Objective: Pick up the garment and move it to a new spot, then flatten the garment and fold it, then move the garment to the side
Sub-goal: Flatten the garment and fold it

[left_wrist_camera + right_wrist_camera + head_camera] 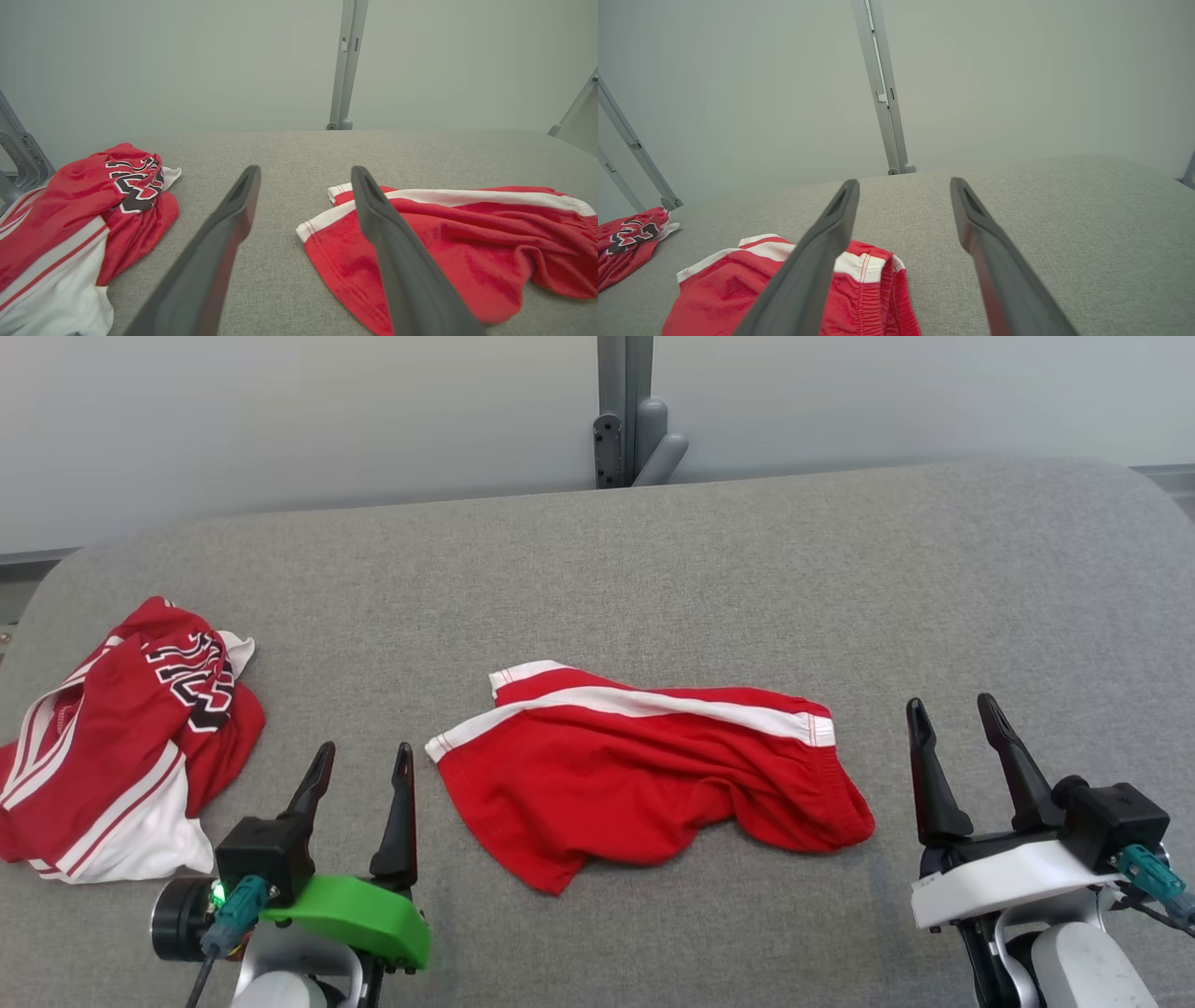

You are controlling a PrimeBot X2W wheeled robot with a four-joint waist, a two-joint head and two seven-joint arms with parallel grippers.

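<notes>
The garment (644,775) is a pair of red shorts with a white stripe and white hem. It lies crumpled and partly spread at the middle front of the grey padded table (653,569). My left gripper (365,749) stands open just left of it, nothing between its fingers. To the right of the waistband end, my right gripper (950,702) is open and empty too. In the left wrist view the garment (467,242) lies right of my left gripper (304,169). In the right wrist view the garment (724,289) lies lower left of my right gripper (904,181).
A second piece, a red and white jersey (112,756) with black lettering, lies bunched at the table's left edge; the jersey (70,210) is also at the left of the left wrist view. A grey post (625,411) rises behind the table against a pale wall.
</notes>
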